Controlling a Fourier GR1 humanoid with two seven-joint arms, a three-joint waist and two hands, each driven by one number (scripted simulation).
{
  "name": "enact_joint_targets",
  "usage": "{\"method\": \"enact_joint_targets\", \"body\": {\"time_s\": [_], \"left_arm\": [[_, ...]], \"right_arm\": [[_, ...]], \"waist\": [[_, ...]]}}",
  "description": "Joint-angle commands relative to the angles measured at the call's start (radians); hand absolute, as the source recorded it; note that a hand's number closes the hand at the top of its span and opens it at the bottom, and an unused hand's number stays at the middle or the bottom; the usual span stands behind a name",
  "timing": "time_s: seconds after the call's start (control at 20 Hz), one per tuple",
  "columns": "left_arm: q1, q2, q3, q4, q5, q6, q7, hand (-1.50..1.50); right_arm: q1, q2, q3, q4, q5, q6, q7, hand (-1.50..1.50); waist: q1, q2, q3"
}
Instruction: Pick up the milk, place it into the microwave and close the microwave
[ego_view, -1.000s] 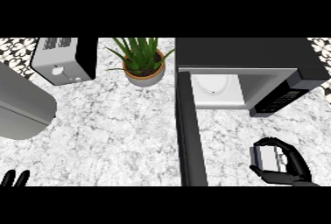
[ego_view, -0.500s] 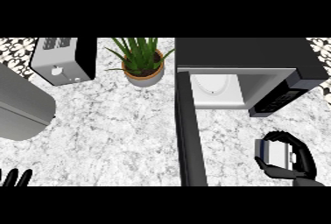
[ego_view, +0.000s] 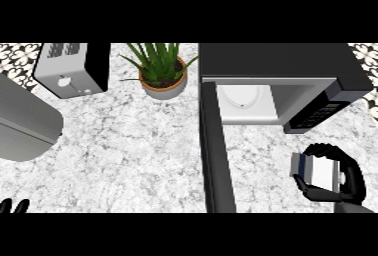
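Gripping milk (ego_view: 319, 173) in curled right hand (ego_view: 353, 176) | microwave (ego_view: 284, 85) door (ego_view: 216, 155) open

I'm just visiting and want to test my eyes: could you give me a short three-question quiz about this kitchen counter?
1. True or false: the microwave door stands open.
2. What does the right robot hand hold? A) a potted plant B) the milk C) nothing
3. Fill in: the potted plant stands between the microwave and the ____.

Key:
1. True; the bare cavity shows.
2. B; its fingers curl round the carton, in front of the microwave.
3. Toaster.
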Motion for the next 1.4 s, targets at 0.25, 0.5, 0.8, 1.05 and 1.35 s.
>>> {"method": "enact_joint_targets", "body": {"time_s": [0.25, 0.5, 0.8, 1.05, 1.35], "left_arm": [[-0.043, -0.016, 0.013, 0.034, -0.004, 0.001, 0.012, -1.5], [0.065, -0.023, 0.017, 0.021, -0.004, -0.043, -0.059, -1.5], [0.006, 0.043, 0.143, 0.02, 0.129, -0.078, 0.012, -1.5], [-0.004, 0.036, 0.159, 0.012, 0.136, -0.088, 0.034, -1.5], [-0.072, 0.034, 0.164, 0.07, 0.127, -0.094, 0.026, -1.5]], "right_arm": [[0.13, 0.069, 0.108, -0.413, 0.021, -0.066, 0.18, 1.5], [0.051, 0.124, 0.148, -0.512, 0.103, -0.231, 0.344, 1.5], [-0.231, 0.063, 0.066, -0.233, 0.116, -0.237, 0.413, 1.5], [-0.365, 0.132, 0.099, -0.08, 0.187, -0.326, 0.421, 1.5], [-0.534, 0.094, 0.034, 0.182, 0.186, -0.31, 0.298, 1.5]], "waist": [[-0.003, 0.001, 0.0], [0.01, 0.0, 0.0], [0.02, 0.005, 0.001], [0.022, 0.006, 0.001], [0.04, 0.012, 0.002]]}}
